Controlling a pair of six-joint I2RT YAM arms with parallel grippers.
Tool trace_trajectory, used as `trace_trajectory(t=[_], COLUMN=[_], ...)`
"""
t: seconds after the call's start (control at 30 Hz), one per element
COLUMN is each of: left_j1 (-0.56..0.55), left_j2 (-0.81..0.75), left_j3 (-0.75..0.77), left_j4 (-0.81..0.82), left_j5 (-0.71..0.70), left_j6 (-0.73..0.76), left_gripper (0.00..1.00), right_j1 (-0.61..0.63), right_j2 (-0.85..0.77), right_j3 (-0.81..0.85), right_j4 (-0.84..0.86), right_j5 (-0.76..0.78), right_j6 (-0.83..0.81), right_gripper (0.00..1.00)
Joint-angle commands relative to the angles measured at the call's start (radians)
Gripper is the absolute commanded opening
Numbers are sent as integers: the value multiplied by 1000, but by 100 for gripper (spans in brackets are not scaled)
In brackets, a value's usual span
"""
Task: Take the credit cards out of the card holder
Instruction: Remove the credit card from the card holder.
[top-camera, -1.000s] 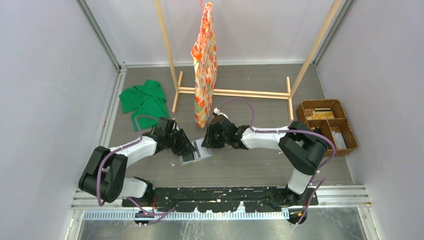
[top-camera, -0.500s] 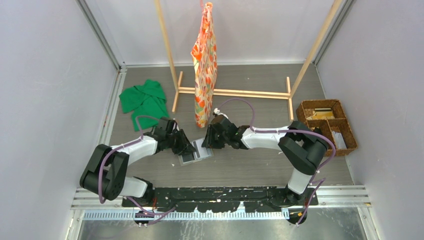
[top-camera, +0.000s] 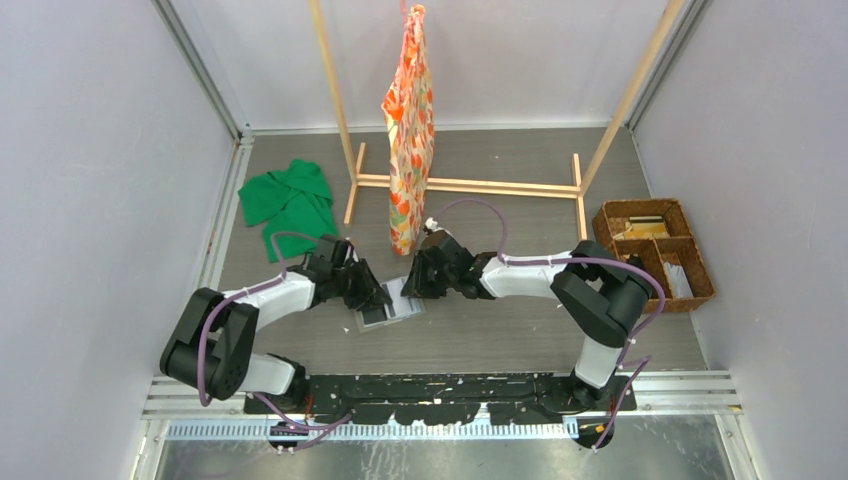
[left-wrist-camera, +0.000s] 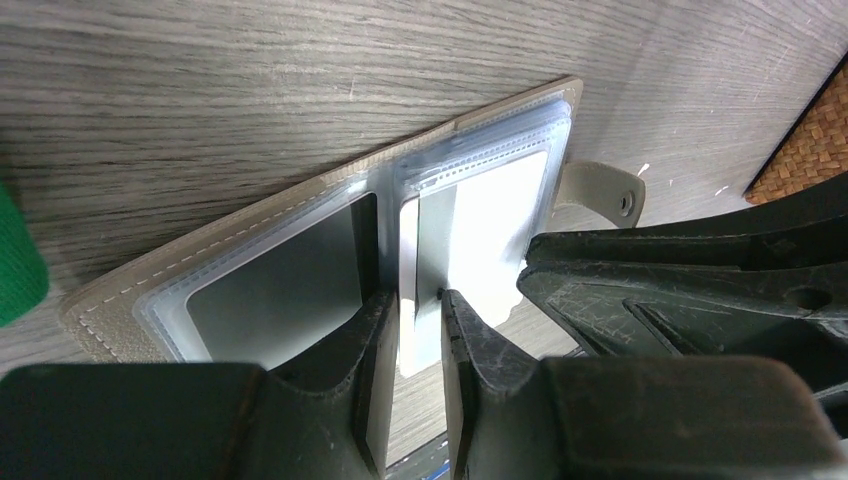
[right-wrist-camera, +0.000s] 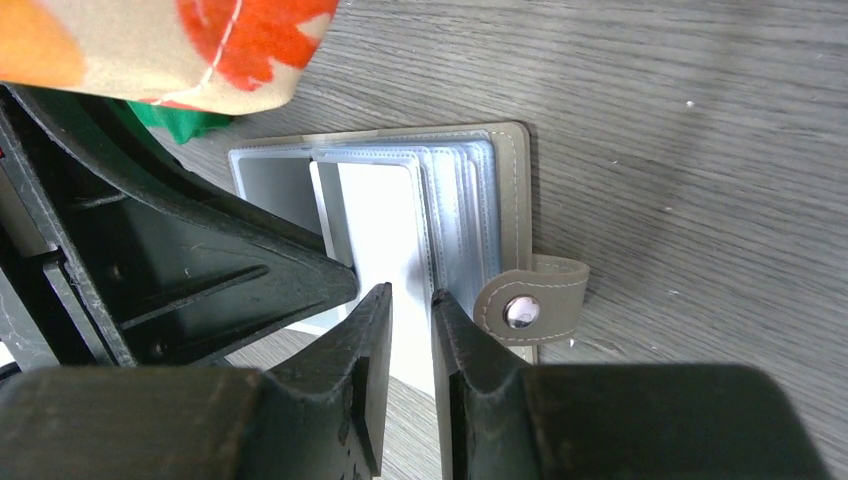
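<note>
The grey card holder lies open on the table between my two grippers. My left gripper is still slightly open at the left edge of a white card at the fold of the card holder. My right gripper is closing on the white card. The card sticks out of the pockets past the near edge of the card holder, beside its snap strap. The jaws of both grippers stand nearly closed. The right gripper's finger shows in the left wrist view, beside the white card.
A patterned orange cloth hangs from a wooden rack just behind the grippers. A green cloth lies at the back left. A brown wicker basket with compartments stands at the right.
My right gripper has edged slightly left, toward the left gripper. The left gripper and the card holder have hardly moved.
</note>
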Motion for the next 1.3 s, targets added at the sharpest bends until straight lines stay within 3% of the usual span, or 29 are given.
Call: trace_trajectory(t=[0.0, 0.13, 0.3, 0.57, 0.9, 1.07, 1.27], left_j1=[5, 5, 5, 5, 5, 6, 14], left_j2=[3, 3, -9, -83, -140, -156, -196], left_j3=[-19, -22, -27, -53, -78, -98, -159], left_j4=[15, 24, 21, -6, 3, 34, 122], left_j5=[-15, -16, -21, -44, -39, -27, -10], left_j6=[6, 1, -2, -2, -2, -8, -30], left_gripper=[24, 21, 7, 0, 1, 22, 24], right_j1=[16, 16, 16, 16, 15, 16, 15], right_j2=[28, 35, 39, 49, 36, 22, 28], right_j3=[9, 8, 1, -6, -10, -9, -13], right_j4=[11, 16, 17, 22, 22, 16, 22], right_j5=[-18, -23, -16, -13, -10, -9, -12], right_j6=[9, 11, 15, 24, 24, 20, 21], right_gripper=[25, 22, 22, 22, 21, 21, 21])
